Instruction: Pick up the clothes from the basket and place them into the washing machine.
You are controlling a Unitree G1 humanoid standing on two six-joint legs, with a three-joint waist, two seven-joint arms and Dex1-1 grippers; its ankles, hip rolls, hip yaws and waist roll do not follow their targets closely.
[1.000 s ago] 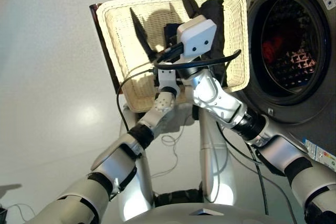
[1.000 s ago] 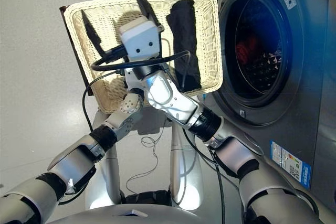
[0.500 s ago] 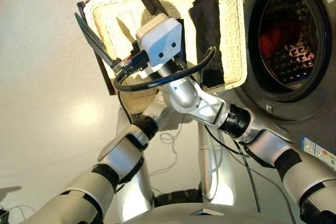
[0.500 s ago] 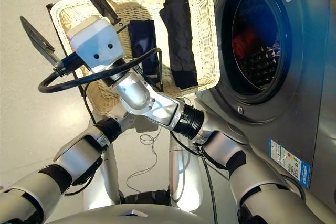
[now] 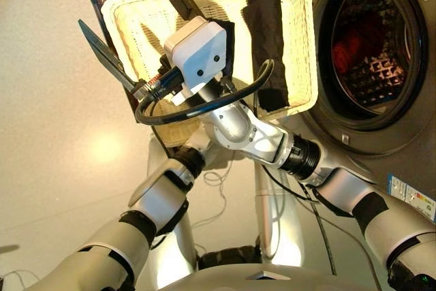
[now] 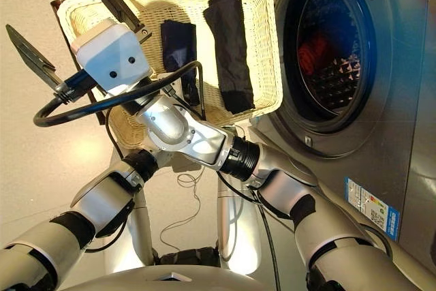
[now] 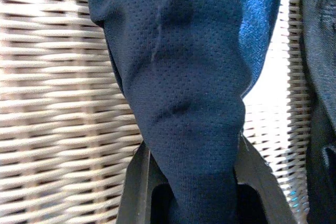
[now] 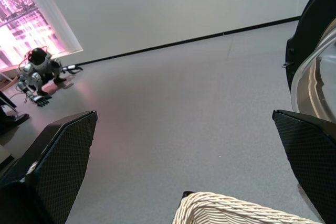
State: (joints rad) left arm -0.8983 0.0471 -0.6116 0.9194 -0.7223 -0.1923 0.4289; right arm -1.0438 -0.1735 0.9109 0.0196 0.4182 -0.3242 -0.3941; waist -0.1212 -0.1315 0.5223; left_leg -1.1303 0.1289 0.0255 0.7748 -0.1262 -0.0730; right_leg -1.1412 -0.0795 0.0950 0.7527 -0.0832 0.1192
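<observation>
Spreading wide, the right gripper [image 6: 68,35] has its two black fingers [image 6: 109,1] far apart and holds nothing; it is raised above the left end of the basket [image 6: 266,46], pointing away over the floor [image 8: 173,103]. The right wrist view confirms this: both finger pads frame bare floor, with only a corner of the basket rim below.

The left gripper [image 7: 194,182] is hidden behind the right forearm in the head views. Its wrist view shows the navy cloth [image 7: 184,77] pinched between its fingers and filling the view, with wicker weave behind.

The basket rests on a dark stand just left of the washing machine [image 6: 381,134]. The navy cloth [image 6: 178,42] lies in the basket's middle, partly covered by the right arm's black cable [image 6: 102,103]. The black cloth [image 6: 230,46] lies lengthwise beside it, nearer the machine.

The porthole stands open; the coral-red cloth [image 6: 315,52] lies inside the perforated drum.

A small humanoid robot [image 8: 39,77] stands far off on the floor.
</observation>
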